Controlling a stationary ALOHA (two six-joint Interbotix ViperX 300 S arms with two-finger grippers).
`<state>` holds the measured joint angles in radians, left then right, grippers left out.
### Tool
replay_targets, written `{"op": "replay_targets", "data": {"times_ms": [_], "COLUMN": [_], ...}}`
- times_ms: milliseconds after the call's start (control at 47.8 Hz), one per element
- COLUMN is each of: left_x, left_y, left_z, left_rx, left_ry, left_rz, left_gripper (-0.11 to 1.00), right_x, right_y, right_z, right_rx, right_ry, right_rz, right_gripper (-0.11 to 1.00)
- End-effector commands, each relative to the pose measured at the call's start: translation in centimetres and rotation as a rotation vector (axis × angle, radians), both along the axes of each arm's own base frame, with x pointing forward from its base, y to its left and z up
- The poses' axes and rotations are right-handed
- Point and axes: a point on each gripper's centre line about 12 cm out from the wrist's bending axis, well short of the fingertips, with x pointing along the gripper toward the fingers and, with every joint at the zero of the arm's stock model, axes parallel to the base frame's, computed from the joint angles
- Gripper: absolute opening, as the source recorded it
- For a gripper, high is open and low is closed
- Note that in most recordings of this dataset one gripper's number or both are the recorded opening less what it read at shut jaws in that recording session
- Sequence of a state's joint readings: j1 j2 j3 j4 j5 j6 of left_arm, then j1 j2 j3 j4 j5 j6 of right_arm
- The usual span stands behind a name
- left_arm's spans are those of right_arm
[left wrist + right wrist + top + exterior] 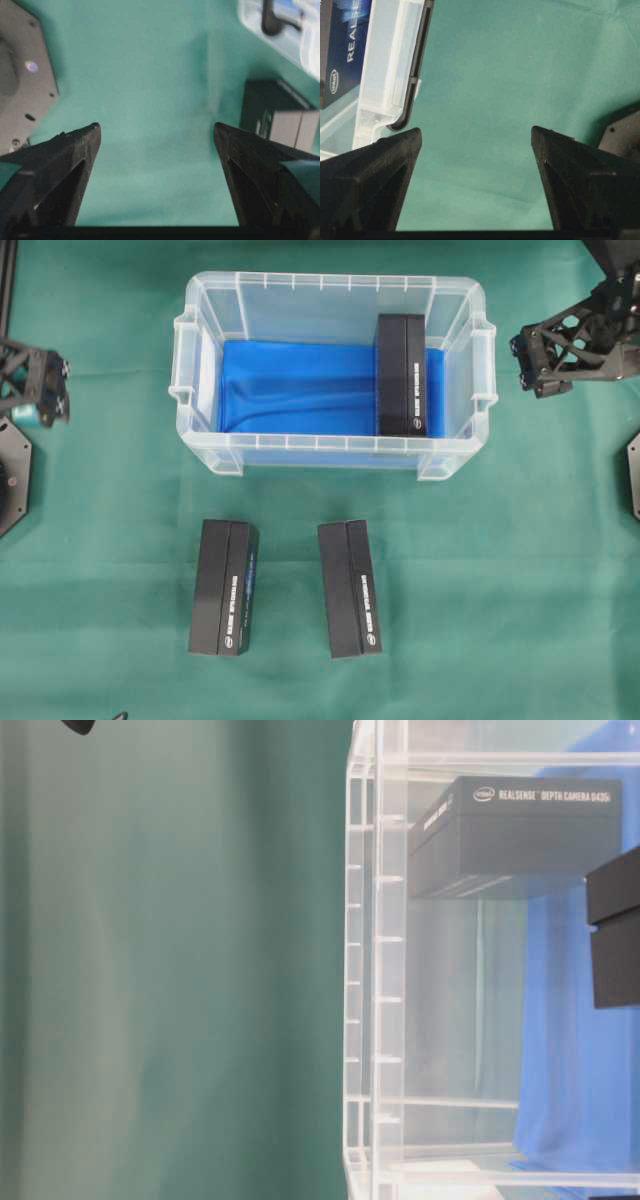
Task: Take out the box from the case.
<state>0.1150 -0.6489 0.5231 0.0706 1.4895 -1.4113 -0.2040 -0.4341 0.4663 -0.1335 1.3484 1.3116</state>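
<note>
Green cloth [520, 570] under the case [330, 455], box [401, 375] lengthwise front-to-back at its right end; both arms' fingers wide, empty.

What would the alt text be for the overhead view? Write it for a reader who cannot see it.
A clear plastic case with a blue lining holds one black box at its right end. Two matching boxes lie on the green cloth in front of it. The left gripper and right gripper are open at the edges.
</note>
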Motion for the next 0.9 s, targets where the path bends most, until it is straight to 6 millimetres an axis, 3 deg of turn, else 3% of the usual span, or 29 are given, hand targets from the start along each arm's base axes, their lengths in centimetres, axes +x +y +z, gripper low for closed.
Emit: {"op": "replay_targets", "data": {"times_ms": [0,879], "left_x": [-0.18,-0.3], "left_y": [1.02,1.63], "left_z": [0.27,0.32], "left_rx": [0.005,0.008], "left_ry": [-0.005,-0.006], "left_rz": [0.022,0.033], "left_gripper": [0.92,0.92], "right_x": [-0.09,-0.08], "right_y": [0.07,0.04], "right_z": [0.65,0.66], "right_rx": [-0.002,0.0], "right_ry": [-0.022,-0.028], "right_rz": [-0.002,-0.031], "right_gripper": [0.87,0.87]}}
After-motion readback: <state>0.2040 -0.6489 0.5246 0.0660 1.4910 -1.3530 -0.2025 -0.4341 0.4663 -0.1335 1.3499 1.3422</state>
